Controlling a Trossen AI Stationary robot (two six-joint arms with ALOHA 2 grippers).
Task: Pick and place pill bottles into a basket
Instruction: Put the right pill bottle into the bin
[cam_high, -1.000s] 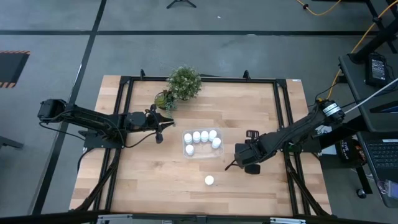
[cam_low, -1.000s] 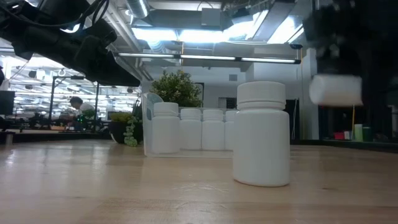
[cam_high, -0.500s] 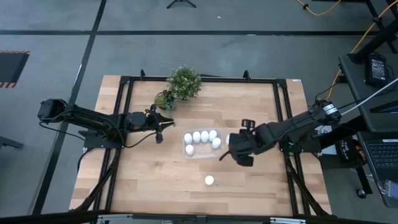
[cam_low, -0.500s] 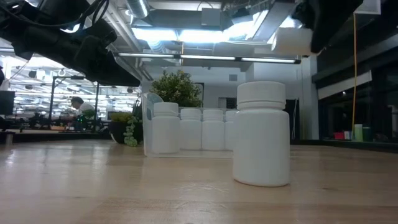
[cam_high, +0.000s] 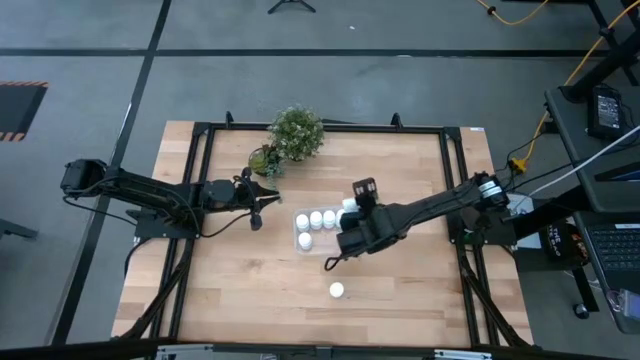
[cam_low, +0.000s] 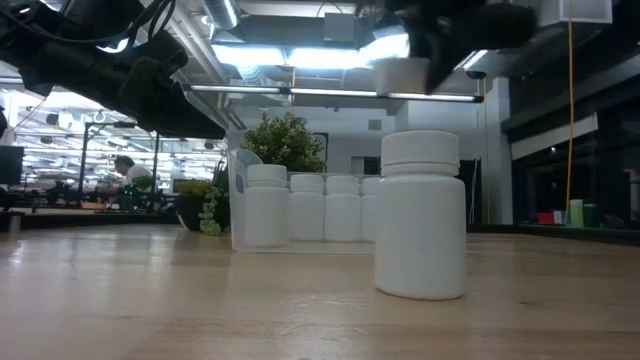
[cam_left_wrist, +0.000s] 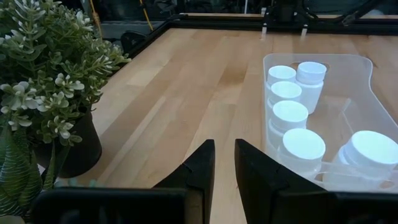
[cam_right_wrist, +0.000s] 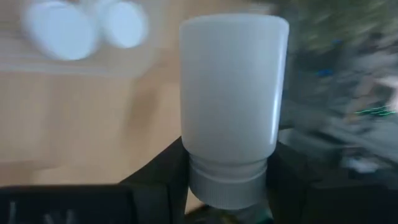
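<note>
The wooden table (cam_high: 240, 270) is carrying every item in the work area. The right arm (cam_high: 440, 207) is reaching across it from the right edge, placing the right gripper (cam_high: 352, 228) above the right end of the basket (cam_high: 322, 247). This gripper is clamping one pill bottle (cam_right_wrist: 231, 99) by its cap end between both fingers; the wrist view is showing the bottle body projecting forward from the fingers, and the low view is showing it raised above the table (cam_low: 402, 75). The left arm (cam_high: 150, 195) is waiting over the left part of the table, with the left gripper (cam_high: 256, 205) just beside the potted plant (cam_high: 296, 132); its fingers (cam_left_wrist: 200, 165) are standing nearly together, with a narrow gap, and are gripping nothing. The clear basket is sitting near the table centre and is holding the upright bottles (cam_high: 316, 219), lined along its back side, with one more in front at each end. One lone bottle (cam_high: 337, 290) is standing upright on the bare wood, in front of the basket and apart from it.
</note>
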